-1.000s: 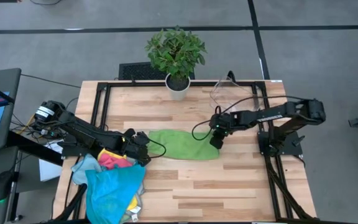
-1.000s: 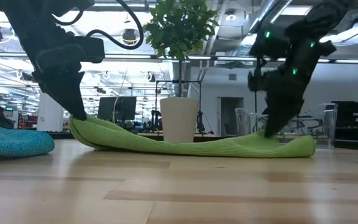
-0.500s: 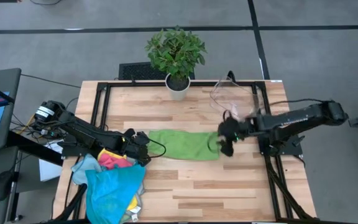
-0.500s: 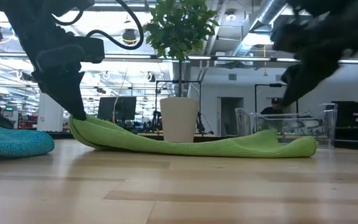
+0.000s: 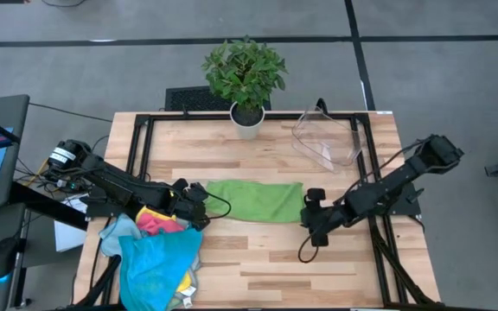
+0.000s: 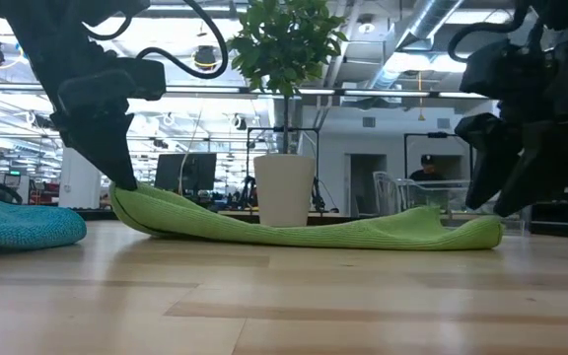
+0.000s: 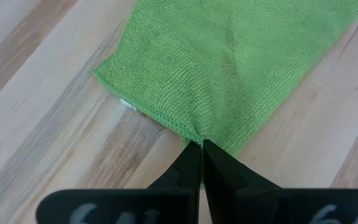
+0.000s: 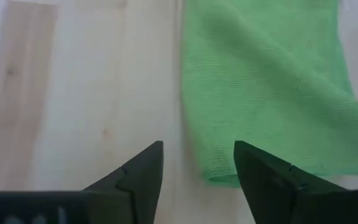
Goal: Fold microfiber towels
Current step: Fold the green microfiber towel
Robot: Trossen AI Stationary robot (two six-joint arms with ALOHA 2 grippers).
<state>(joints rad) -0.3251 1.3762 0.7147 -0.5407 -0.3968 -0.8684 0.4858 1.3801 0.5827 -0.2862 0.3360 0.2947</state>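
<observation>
One green towel lies folded in a long strip in the middle of the tabletop, just below the potted plant. The left claw is pinched tight on the towel's left edge, and it has not moved from a second ago. In the left wrist view its two fingers meet on the green hem.

The right claw has changed. A second ago it pressed on the towel's right end. Now it has let go, its fingers stand apart, and it has pulled back to the lower right, just past the towel's corner.

More towels sit in a heap at the lower left. A clear plastic bin shows at the upper right.
</observation>
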